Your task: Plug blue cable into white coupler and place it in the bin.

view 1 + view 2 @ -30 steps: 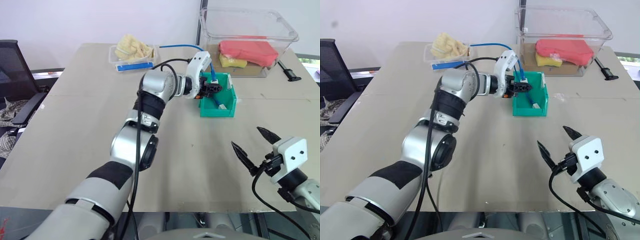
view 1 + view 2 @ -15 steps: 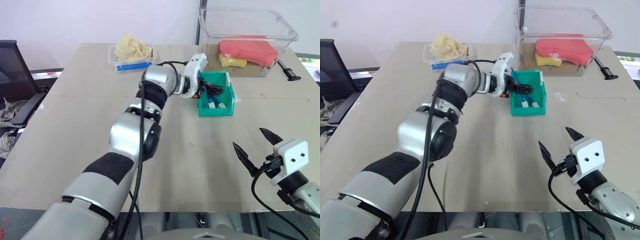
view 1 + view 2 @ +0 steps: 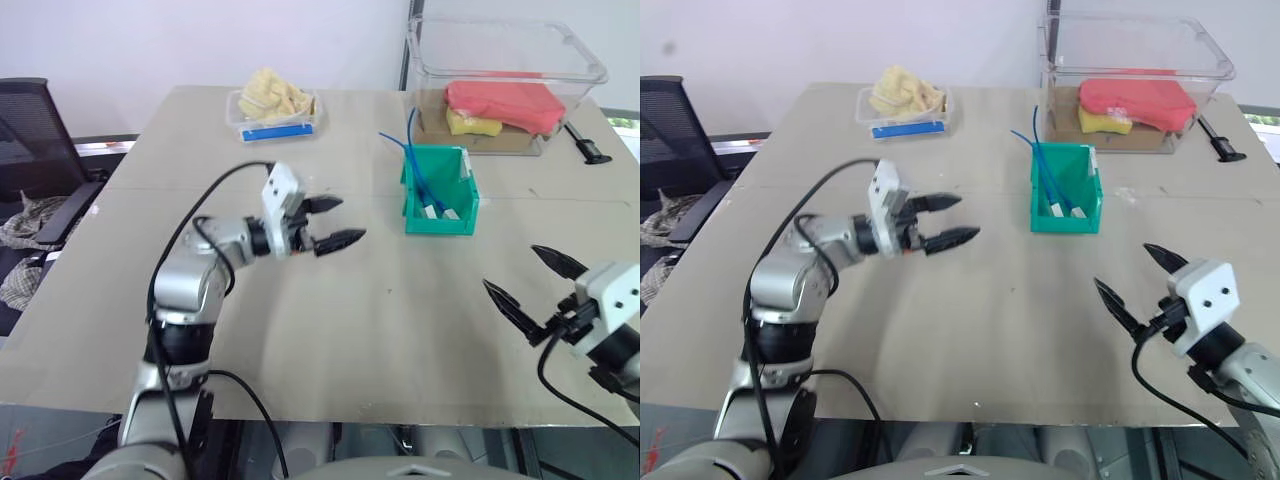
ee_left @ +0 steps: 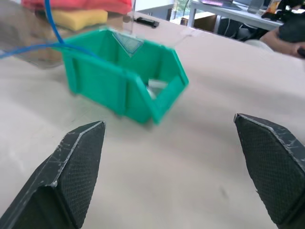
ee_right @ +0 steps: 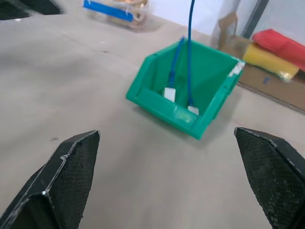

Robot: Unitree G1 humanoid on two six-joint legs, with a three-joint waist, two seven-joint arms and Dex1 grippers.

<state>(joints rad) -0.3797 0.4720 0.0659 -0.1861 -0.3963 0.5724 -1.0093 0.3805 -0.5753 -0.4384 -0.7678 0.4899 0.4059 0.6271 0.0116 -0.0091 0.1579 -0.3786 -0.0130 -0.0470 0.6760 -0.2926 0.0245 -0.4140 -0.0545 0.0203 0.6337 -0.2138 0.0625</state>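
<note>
Your left claw (image 3: 335,221) hangs over the tabletop (image 3: 300,330) with its two black fingers spread wide and nothing between them. It points toward the bin (image 3: 440,190) but sits well apart from it. Your right claw (image 3: 540,290) is just as wide open and just as empty, low at the near right edge — also well clear of the bin.

Look past the claws to the bin itself. Inside it you can see two blue cables standing up and leaning over the back wall; your right wrist view shows each one ending in a small white piece on the bin floor. One of those should be the cable (image 5: 189,52) with the coupler (image 5: 193,110) on its end, though you cannot tell from here which pair is which, nor whether the plug is fully seated.

As a judgement: the task looks essentially done — cable in the bin, both claws free. What is left for you is little more than pulling the arms back and checking that the cable's loose end, which hangs out over the rim, does not drag the assembly out.

Behind the bin stands a clear tub (image 3: 505,70) — leave it alone.
</note>
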